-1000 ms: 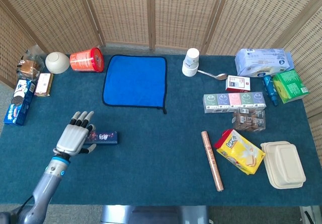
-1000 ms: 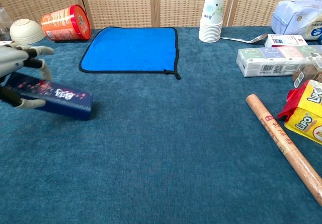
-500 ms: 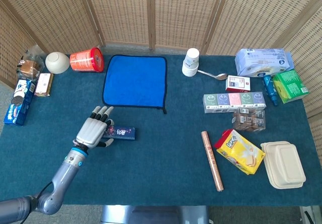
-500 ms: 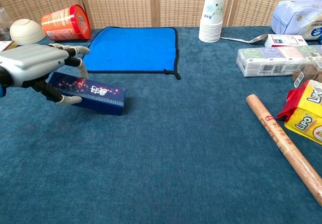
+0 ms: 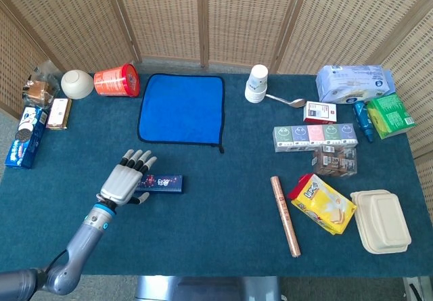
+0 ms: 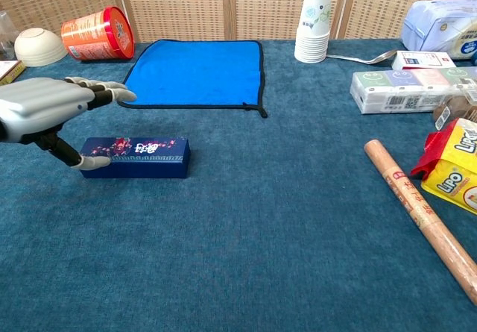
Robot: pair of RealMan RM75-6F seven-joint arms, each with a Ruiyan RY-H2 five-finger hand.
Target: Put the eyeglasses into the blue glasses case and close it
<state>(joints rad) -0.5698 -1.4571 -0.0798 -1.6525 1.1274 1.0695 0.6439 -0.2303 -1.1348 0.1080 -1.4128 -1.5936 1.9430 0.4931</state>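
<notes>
blue glasses case point(image 6: 137, 157) flat on table, thumb contact clear only in chest view

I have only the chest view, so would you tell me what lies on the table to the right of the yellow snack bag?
Observer: A beige lidded food container lies just right of the yellow snack bag, near the table's front edge.
Operator: Thank you. What is at the far left, beyond the bowl?
Observer: A blue biscuit packet lies along the left edge, nearer the front than the white bowl.
Operator: Do you see the eyeglasses anywhere?
Observer: No, I can spot no eyeglasses on the table in the head view either.
</notes>
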